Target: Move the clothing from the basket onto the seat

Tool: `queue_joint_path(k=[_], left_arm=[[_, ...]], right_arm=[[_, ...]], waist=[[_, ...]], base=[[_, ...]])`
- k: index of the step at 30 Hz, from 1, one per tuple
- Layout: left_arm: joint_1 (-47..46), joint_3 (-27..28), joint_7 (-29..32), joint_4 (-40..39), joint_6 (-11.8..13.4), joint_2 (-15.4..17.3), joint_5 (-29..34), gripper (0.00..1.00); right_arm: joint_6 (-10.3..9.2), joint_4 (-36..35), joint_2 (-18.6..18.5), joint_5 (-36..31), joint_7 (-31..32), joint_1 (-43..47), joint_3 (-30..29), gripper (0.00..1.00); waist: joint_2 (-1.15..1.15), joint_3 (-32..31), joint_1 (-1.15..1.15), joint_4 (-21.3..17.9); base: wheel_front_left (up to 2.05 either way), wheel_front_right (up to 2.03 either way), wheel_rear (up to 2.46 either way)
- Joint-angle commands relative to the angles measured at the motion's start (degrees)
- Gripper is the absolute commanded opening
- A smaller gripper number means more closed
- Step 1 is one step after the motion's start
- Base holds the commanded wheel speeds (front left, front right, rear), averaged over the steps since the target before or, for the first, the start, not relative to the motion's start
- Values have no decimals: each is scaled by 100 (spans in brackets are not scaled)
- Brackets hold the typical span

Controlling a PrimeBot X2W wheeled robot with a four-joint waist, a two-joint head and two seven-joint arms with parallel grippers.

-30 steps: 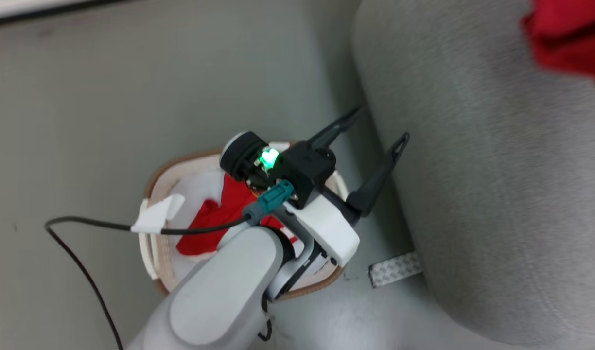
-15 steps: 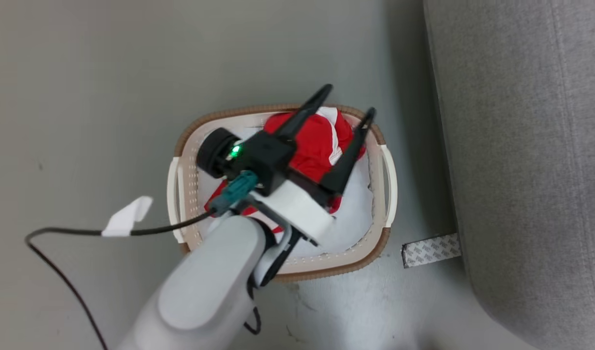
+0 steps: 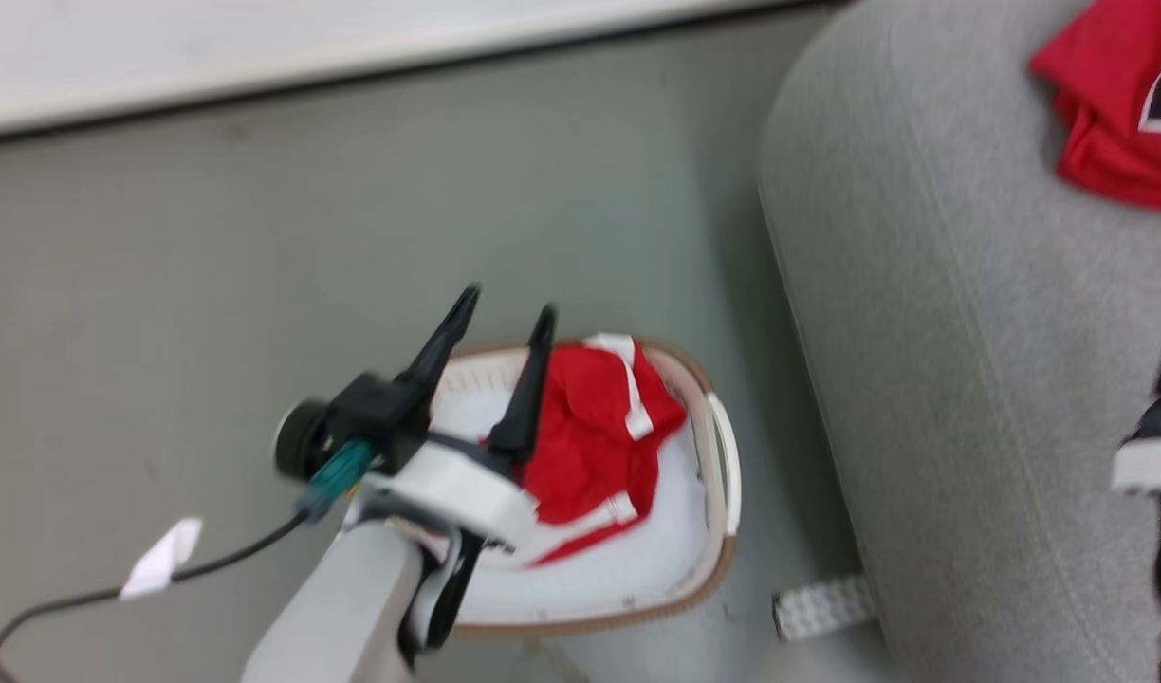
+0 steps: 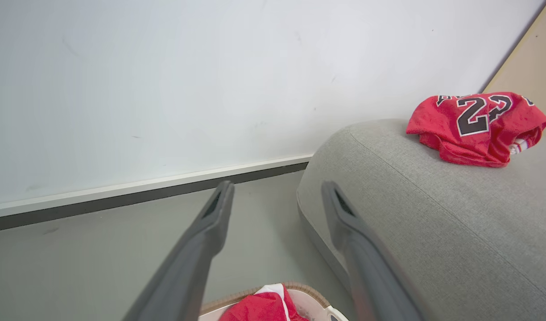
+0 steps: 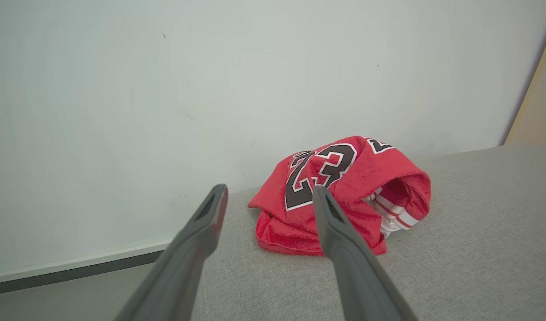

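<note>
1. Nearest in the head view, my left gripper (image 3: 507, 302) rises from my pale forearm (image 3: 334, 617) at 7 o'clock. Its two dark fingers are spread apart with nothing between them. A black cable (image 3: 239, 545) with a white tag (image 3: 163, 560) trails off toward 8 o'clock.
2. Below those fingers the basket (image 3: 723, 455), cream-white with a brown rim, stands on the grey floor (image 3: 353, 237). Red shorts (image 3: 590, 427) with white trim lie crumpled inside it on flat white padding (image 3: 637, 560). My left fingertips reach past the basket's far rim, near its 11 o'clock corner. I cannot tell from this blurred picture whether the fingers touch the cloth.
3. A pale patterned tape strip (image 3: 820, 605) lies on the floor at 4 o'clock from the basket, against the foot of the seat.
4. The seat (image 3: 969, 379), large, grey and rounded, stands at 3 o'clock from the basket. It is just beside the basket, with a narrow band of floor between them. Part of my right arm (image 3: 1154, 465) shows, blurred, at the 3 o'clock edge.
5. In the right wrist view my right gripper (image 5: 269, 191) hangs over the seat with its fingers wide apart and empty. They point at the jersey (image 5: 344, 191), and one finger crosses in front of it.
6. The jersey lies bunched on top of the seat. It is red, with a black 23 edged in white and striped trim showing at its open end. In the head view it sits at 2 o'clock, well apart from the basket.
7. Farthest off, a white wall (image 4: 166, 89) meets the floor along a dark baseboard (image 4: 121, 205).
</note>
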Motion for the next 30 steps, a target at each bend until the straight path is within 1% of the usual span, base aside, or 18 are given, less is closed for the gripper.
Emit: queue_joint_path(k=[1, 5, 10, 14, 16, 20, 23, 30], left_arm=[[199, 87, -24, -10, 45, 8, -94, 100], [832, 570, -28, -264, 92, -68, -6, 100], [1610, 1105, -27, -422, -5, -137, 260, 100], [2145, 1495, -28, -480, -109, -207, 463, 100], [2396, 1673, -27, -501, -172, -274, 557, 100], [2818, 1953, -28, -608, -302, -379, 745, 100], [3059, 2135, -29, -660, -370, -442, 829, 100], [3188, 2321, -29, -716, -575, -539, 992, 100]], right_arm=[[-12, -82, 36, -66, 6, 194, 53, 100], [-12, -276, 52, -366, 6, 758, 439, 100], [-12, -413, 95, -688, 6, 1369, 667, 100], [-12, -394, 156, -942, 5, 1807, 815, 100], [-12, -359, 191, -961, 5, 2017, 861, 100], [-12, -311, 228, -1020, 5, 2366, 926, 100], [-12, -257, 226, -847, 5, 2509, 1053, 100], [-12, -245, 227, -726, 5, 2544, 1090, 100]], waist=[[0, -644, 0, 246], [0, -1205, 0, 533], [0, -1755, 0, 917], [0, -2120, 0, 1117], [0, -2316, 0, 1189], [0, -2638, 0, 1239], [0, -2782, 0, 1215], [0, -2865, 0, 1182]], base=[[0, 0, 0], [0, 0, 0], [0, 0, 0], [0, 0, 0], [0, 0, 0], [0, 0, 0], [0, 0, 0], [0, 0, 0]])
